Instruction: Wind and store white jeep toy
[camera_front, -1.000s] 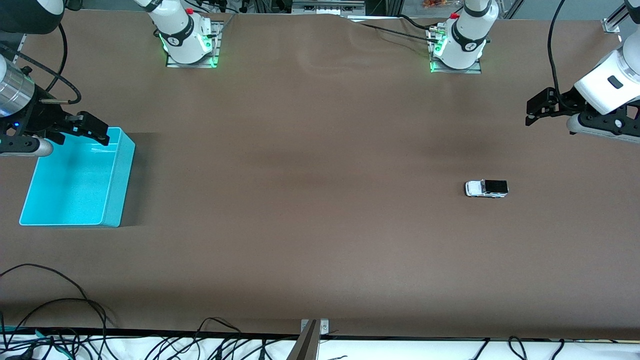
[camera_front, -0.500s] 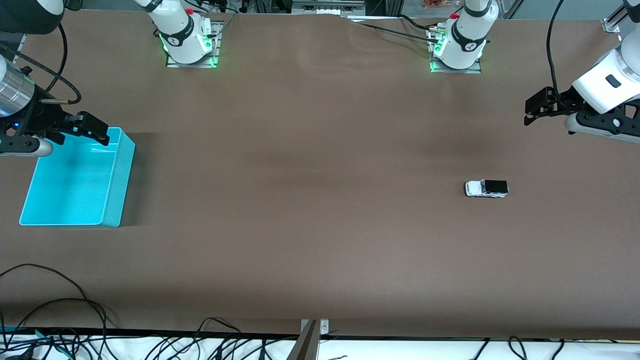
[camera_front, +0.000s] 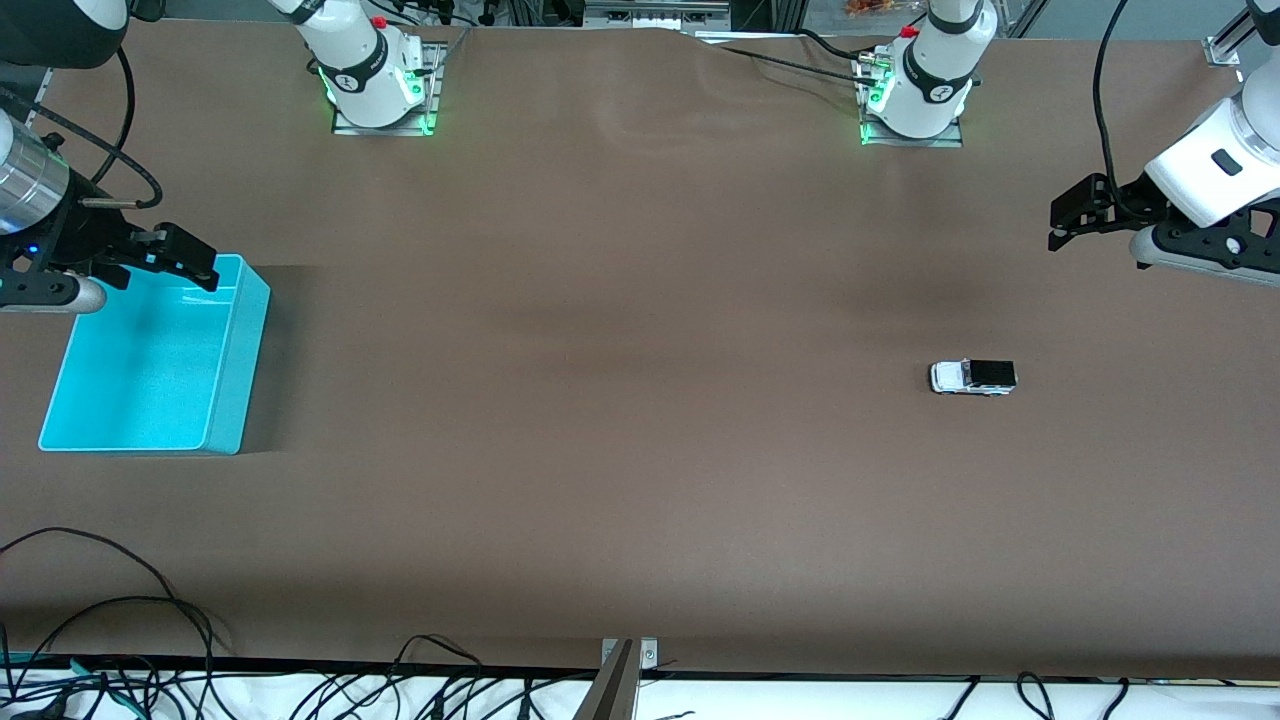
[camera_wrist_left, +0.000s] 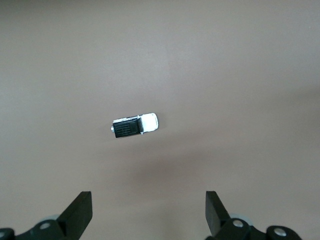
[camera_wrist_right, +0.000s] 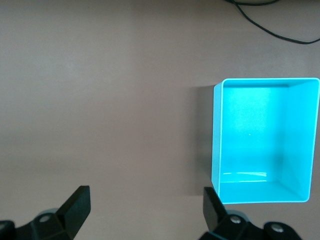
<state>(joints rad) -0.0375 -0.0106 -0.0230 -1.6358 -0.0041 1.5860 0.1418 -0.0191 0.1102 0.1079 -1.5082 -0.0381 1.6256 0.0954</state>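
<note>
The white jeep toy (camera_front: 973, 377) (camera_wrist_left: 134, 125), with its black rear section, stands alone on the brown table toward the left arm's end. My left gripper (camera_front: 1075, 216) (camera_wrist_left: 148, 216) hangs open above the table near that end, well apart from the jeep, nothing between its fingers. The turquoise bin (camera_front: 232, 352) (camera_wrist_right: 216, 135) stands empty toward the right arm's end. My right gripper (camera_front: 192, 262) (camera_wrist_right: 146, 212) hovers open high above the table beside the bin, toward the table's middle, holding nothing.
Black cables (camera_front: 120, 610) trail along the table edge nearest the front camera. The two arm bases (camera_front: 380, 80) (camera_front: 915, 90) stand at the edge farthest from the camera. Bare brown tabletop (camera_front: 600, 400) stretches between the bin and the jeep.
The left gripper has shifted very slightly. The jeep, the bin and the right gripper have not moved.
</note>
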